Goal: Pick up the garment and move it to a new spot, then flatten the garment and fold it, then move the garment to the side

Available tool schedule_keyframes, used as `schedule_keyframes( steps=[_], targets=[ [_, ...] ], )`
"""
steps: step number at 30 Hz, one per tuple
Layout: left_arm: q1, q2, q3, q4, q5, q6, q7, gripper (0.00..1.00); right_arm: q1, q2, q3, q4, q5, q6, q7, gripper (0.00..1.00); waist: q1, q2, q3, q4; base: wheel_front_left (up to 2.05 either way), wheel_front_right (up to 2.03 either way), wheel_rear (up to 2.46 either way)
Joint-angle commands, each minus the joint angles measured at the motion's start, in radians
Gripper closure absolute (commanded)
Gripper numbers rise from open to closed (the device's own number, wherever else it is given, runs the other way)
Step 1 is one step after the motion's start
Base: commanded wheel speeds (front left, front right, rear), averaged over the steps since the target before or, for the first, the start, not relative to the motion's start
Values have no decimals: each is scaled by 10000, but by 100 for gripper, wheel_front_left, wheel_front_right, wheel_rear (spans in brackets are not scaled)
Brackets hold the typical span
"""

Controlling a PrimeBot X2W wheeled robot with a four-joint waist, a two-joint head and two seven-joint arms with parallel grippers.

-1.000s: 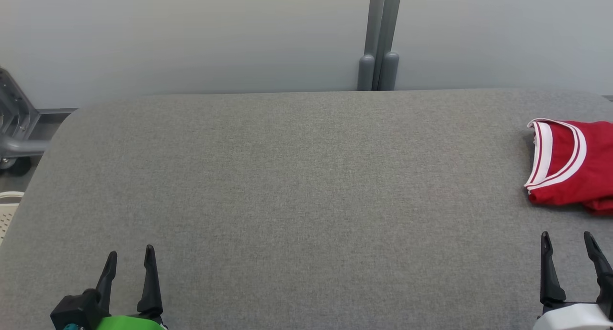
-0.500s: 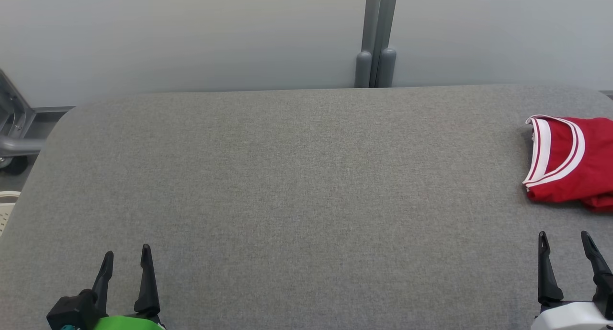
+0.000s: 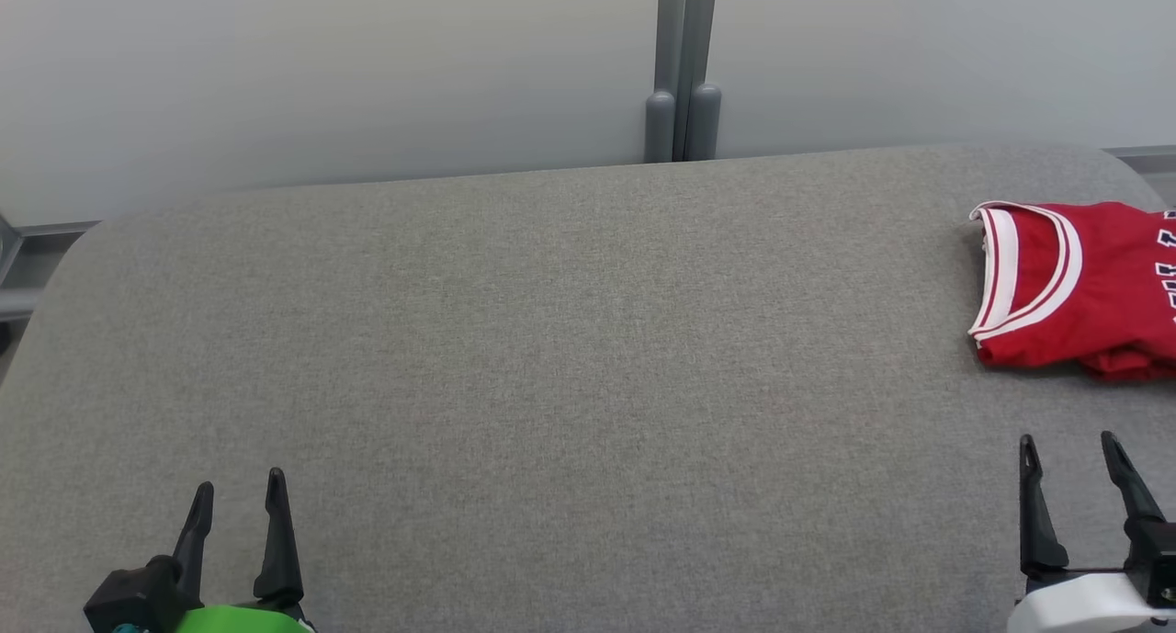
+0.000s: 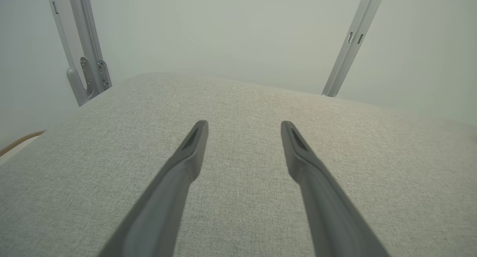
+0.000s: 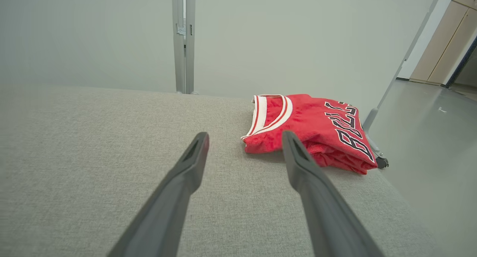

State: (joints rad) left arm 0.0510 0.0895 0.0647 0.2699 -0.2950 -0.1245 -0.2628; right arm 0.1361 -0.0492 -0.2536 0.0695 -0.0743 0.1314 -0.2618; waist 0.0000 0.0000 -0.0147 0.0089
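grey cloth table (image 3: 551, 339) from the head: red jersey (image 3: 1066, 288) lies folded at its right edge, ahead of my right gripper (image 3: 1068, 438); my left gripper (image 3: 239, 481) sits lower left. left wrist: jaws spread wide, holding nothing, over the table. right wrist: jaws spread wide, empty, jersey just beyond.
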Motion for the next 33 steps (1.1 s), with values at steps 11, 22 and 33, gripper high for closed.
schedule_keyframes(
  steps=[11, 22, 33],
  targets=[
    [50, -119, 4, 322, -6, -27, 56, 100, 52, 96, 92, 309, 6, 4, 8, 100, 0, 0, 8, 32, 0, 0, 0],
    [-147, -191, 39, 511, -1360, -30, 459, 100, -280, 153, 97, 793, 1688, 3, 547, 100, 0, 0, 18, 25, 0, 0, 0],
    [-378, -220, 55, 363, -3164, -36, 916, 100, -553, 121, 327, 852, 4018, 1, 1003, 100, 0, 0, 33, 14, 0, 0, 0]
  ],
)
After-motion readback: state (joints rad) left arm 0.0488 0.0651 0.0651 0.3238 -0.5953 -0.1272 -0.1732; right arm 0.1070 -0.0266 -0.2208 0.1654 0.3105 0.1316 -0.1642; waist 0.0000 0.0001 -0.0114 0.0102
